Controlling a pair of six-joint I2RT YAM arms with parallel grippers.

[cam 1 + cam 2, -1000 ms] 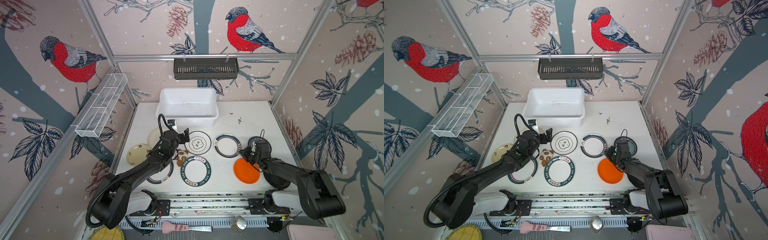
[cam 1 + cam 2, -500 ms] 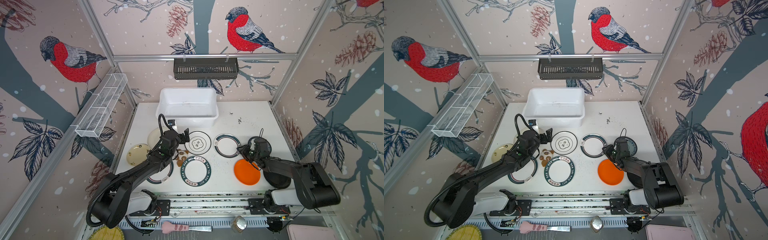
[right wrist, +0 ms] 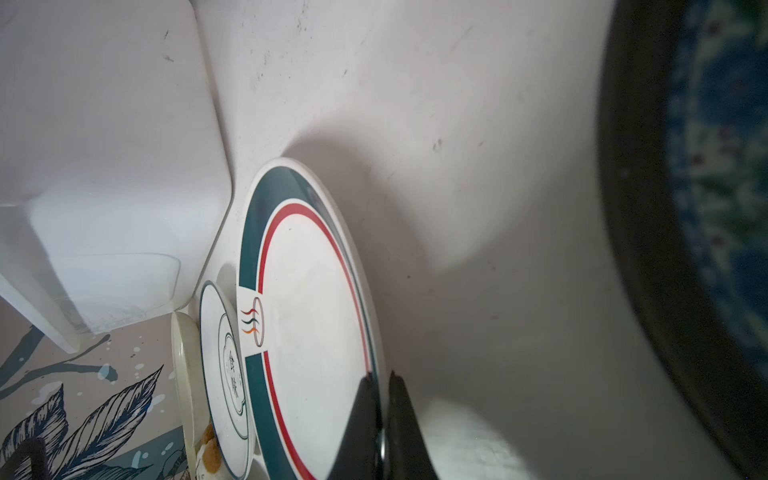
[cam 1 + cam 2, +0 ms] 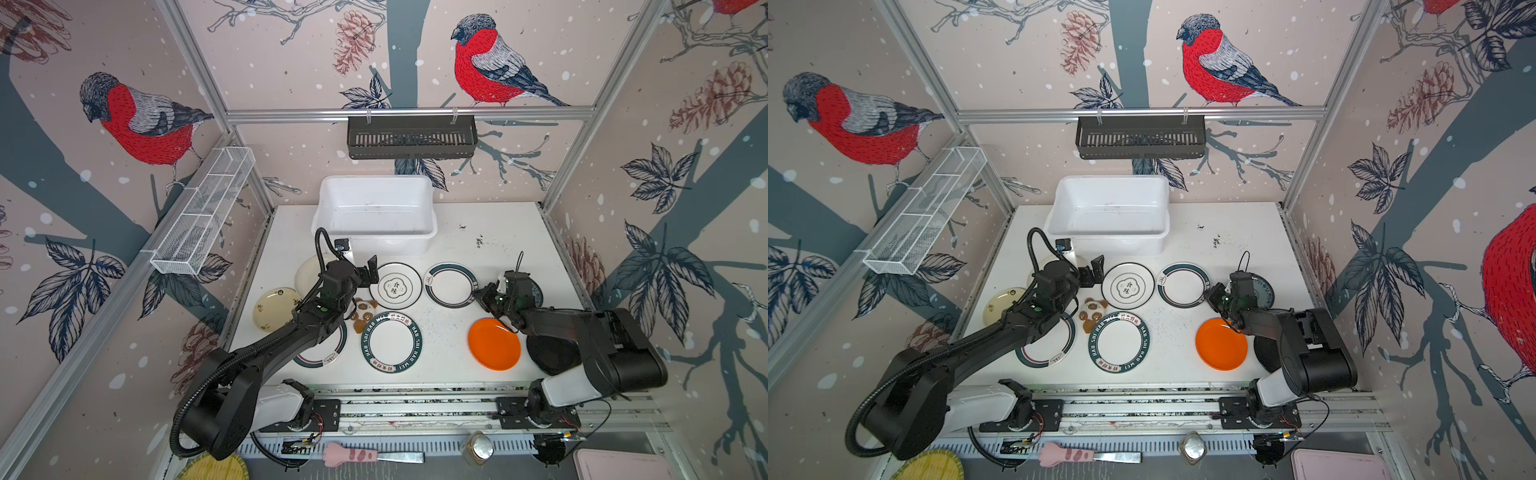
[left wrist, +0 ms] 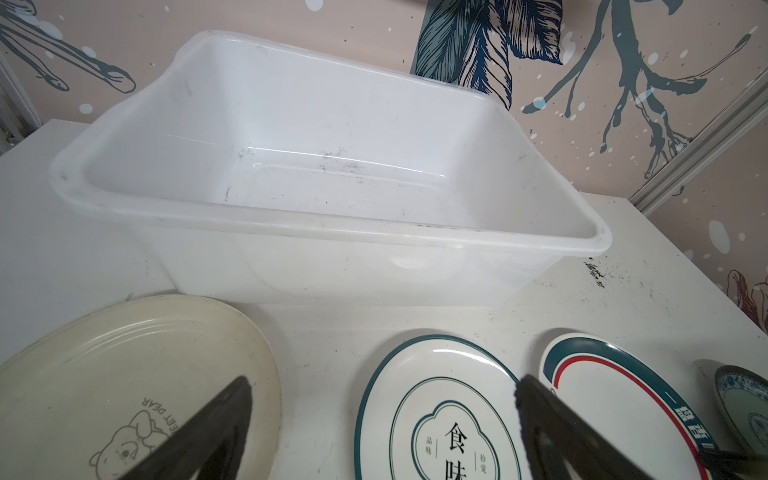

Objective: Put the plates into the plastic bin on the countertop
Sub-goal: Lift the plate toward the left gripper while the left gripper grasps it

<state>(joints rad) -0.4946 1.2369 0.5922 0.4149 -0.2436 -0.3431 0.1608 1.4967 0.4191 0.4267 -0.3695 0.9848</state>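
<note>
Your right claw (image 4: 478, 296) is clamping the right edge of the round white green-banded, red-ringed plate (image 4: 450, 285); the rectangular white plastic bin (image 4: 382, 246) is sitting upper left of it. Your left claw (image 4: 360, 268) is gaping.

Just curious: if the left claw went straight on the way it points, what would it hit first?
Likely the plastic bin's near wall; the open left gripper aims over countertop between the cream plate and a green-rimmed plate. Depth unclear: countertop possibly first.

Left arm (image 4: 286, 336) stretched forward, left claw (image 5: 382, 415) spread wide; right arm (image 4: 561, 328) bent low, right claw (image 3: 380, 388) pinched shut.
</note>
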